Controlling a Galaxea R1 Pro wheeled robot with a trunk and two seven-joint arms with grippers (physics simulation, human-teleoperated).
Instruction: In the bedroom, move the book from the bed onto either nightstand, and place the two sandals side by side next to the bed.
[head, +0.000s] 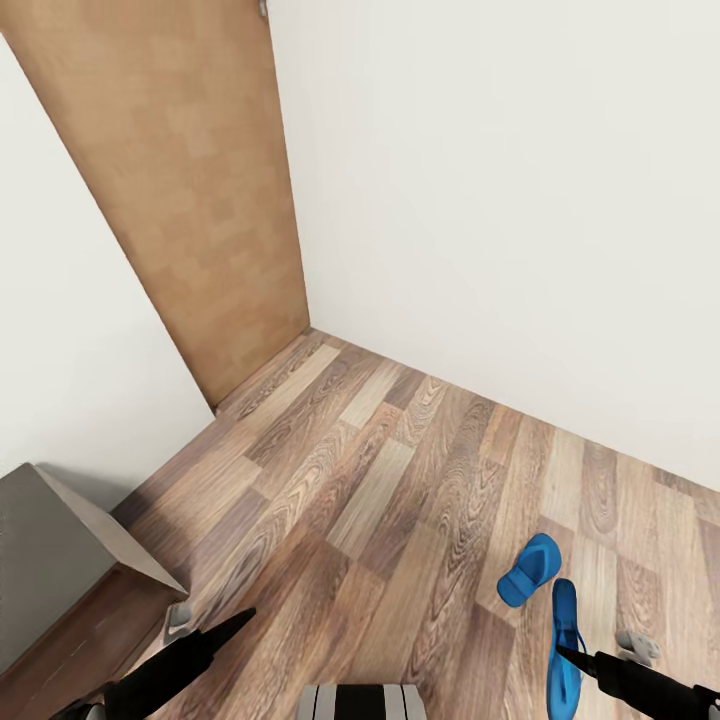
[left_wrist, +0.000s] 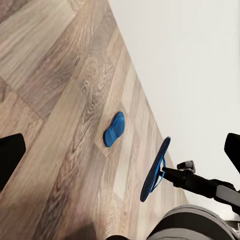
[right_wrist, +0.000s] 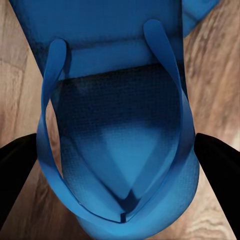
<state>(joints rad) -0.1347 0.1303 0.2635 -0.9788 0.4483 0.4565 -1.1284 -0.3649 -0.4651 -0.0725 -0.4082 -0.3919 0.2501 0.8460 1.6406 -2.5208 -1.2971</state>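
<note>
A brown wood-plank floor (head: 380, 490) runs from the corner of the white walls down to the bottom of the frame. Toward the lower right a blue sandal (head: 528, 570) lies flat on the boards. A second blue sandal (head: 564, 650) is just beside it, nearer the bottom edge, standing on its edge rather than lying flat.

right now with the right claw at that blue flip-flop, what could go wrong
1. The right claw meets the bright blue flip-flop with Y-shaped straps, which stands on edge in the head view. I can't tell how firm the hold is; it may twist or drop.
2. The second blue flip-flop lies just beside it on the brown wood-plank floor; a swing could knock it.
3. The white wall is near, limiting room to turn.
</note>
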